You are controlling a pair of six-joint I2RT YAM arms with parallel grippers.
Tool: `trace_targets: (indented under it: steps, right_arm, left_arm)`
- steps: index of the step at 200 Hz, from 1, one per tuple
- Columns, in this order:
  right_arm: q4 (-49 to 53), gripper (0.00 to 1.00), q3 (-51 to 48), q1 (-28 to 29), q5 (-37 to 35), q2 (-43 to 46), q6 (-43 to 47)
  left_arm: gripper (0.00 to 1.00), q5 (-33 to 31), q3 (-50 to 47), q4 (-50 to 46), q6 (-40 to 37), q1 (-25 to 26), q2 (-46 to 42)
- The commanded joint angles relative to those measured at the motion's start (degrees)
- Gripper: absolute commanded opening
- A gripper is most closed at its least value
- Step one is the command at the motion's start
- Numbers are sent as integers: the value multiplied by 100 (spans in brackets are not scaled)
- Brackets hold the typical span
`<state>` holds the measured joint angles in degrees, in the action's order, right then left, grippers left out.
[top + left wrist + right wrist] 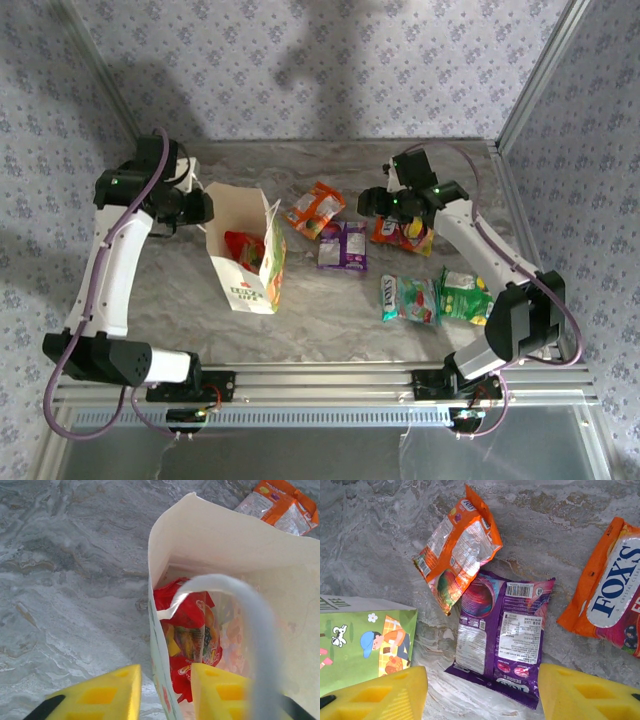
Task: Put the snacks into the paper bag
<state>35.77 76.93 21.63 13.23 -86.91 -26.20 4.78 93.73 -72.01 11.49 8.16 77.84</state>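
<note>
While the paper bag (pixel 250 290) stands open at the left of the surface (pixel 330 325), one red packet (pixel 190 625) lies inside it. Left tool (pixel 166 676): fingers apart, astride the bag's near wall. Right tool (pixel 482 680): fingers wide apart above the purple packet (pixel 502 630). Orange packet (pixel 457 547): touching the purple one's corner. Orange-yellow packet (pixel 612 592): to its right. Teal-green packet (pixel 408 298) and bright green packet (pixel 465 295): side by side, nearer the right arm's base.

A purple Fox's berries packet (pixel 502 630) lies back-up on the marble surface (pixel 380 525) between the right tool's (pixel 482 672) spread yellow fingers (pixel 375 695), an orange packet (pixel 457 545) touching its corner.
</note>
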Motion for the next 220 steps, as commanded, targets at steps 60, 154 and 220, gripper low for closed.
trace_targets:
  steps: [60,154,220]
  right_arm:
    - [125,62,607,-147,5,-518,141]
    - [124,62,1171,-194,203,-1258,143]
    - [194,62,1698,-221,291,-1762,189]
  left_arm:
    - [10,204,367,-229,-357,-49,167]
    - [0,112,303,-320,-434,-52,152]
    - [0,87,271,-323,-459,-78,160]
